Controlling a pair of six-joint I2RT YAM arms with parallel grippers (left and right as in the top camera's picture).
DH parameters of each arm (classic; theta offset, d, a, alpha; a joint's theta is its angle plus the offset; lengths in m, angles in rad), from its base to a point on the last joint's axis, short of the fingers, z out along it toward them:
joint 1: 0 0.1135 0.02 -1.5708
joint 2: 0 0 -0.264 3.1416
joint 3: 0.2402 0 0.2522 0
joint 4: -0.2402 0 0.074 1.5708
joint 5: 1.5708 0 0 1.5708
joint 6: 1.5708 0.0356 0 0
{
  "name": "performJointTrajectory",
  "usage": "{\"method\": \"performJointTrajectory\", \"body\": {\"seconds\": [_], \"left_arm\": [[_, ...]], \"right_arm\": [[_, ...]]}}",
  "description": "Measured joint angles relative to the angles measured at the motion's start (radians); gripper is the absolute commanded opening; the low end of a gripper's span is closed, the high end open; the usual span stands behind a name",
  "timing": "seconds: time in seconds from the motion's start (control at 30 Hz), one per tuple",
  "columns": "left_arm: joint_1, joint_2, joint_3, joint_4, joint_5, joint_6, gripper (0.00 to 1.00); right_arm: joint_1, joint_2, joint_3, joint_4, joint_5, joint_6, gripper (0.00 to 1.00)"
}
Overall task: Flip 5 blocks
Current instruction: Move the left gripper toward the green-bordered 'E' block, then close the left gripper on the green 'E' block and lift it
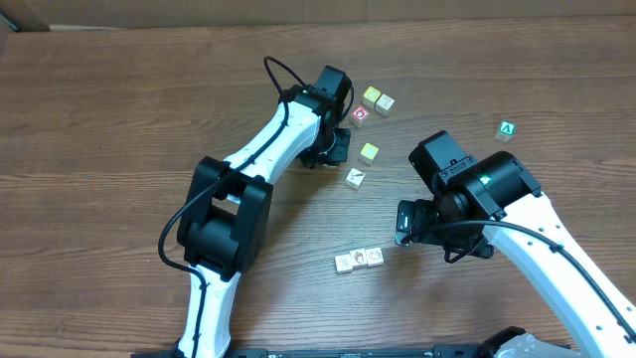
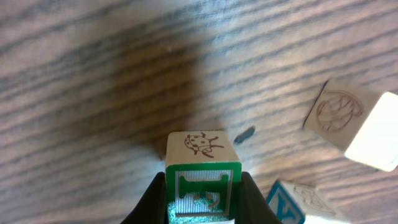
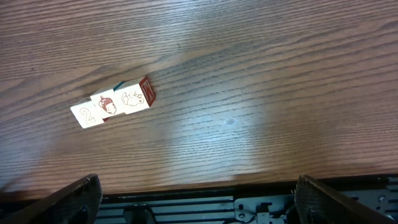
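Green-framed block (image 2: pixel 200 146) with a bug sketch sits pinched between your left gripper (image 2: pixel 203 200) fingers, closed snug on its sides. Your right gripper (image 3: pixel 199 202) is spread wide and holds nothing; a row of three blocks (image 3: pixel 112 104) lies on the table (image 3: pixel 280 74) at its 8 o'clock. Overhead, a red-marked block (image 1: pixel 359 114) is at 1 o'clock of your left gripper and a pale block (image 1: pixel 355 179) at 5 o'clock.

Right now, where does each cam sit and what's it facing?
Overhead: above the table, looking down; left arm and right arm show.
Left wrist: looks down past own fingers clamping a green-framed block.
Right wrist: faces the table; open fingers at the lower corners.
Shared: overhead and right wrist both see the row of blocks.
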Motion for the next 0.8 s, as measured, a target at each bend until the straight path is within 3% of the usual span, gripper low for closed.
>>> {"method": "performJointTrajectory", "body": {"seconds": [0.3, 0.5, 0.67, 0.8], "left_arm": [[0.019, -0.008, 0.1, -0.228, -0.059, -0.032, 0.04], [0.007, -0.13, 0.083, -0.322, -0.145, -0.086, 0.04], [-0.05, -0.359, -0.08, -0.305, -0.198, -0.151, 0.05], [-0.128, -0.525, -0.325, -0.227, -0.208, -0.237, 0.05]], "right_arm": [[0.0, 0.0, 0.0, -0.006, 0.0, 0.0, 1.0], [0.0, 0.0, 0.0, -0.013, 0.0, 0.001, 1.0], [0.0, 0.0, 0.0, -0.014, 0.0, 0.001, 1.0], [0.0, 0.0, 0.001, -0.014, 0.0, 0.001, 1.0]]}}
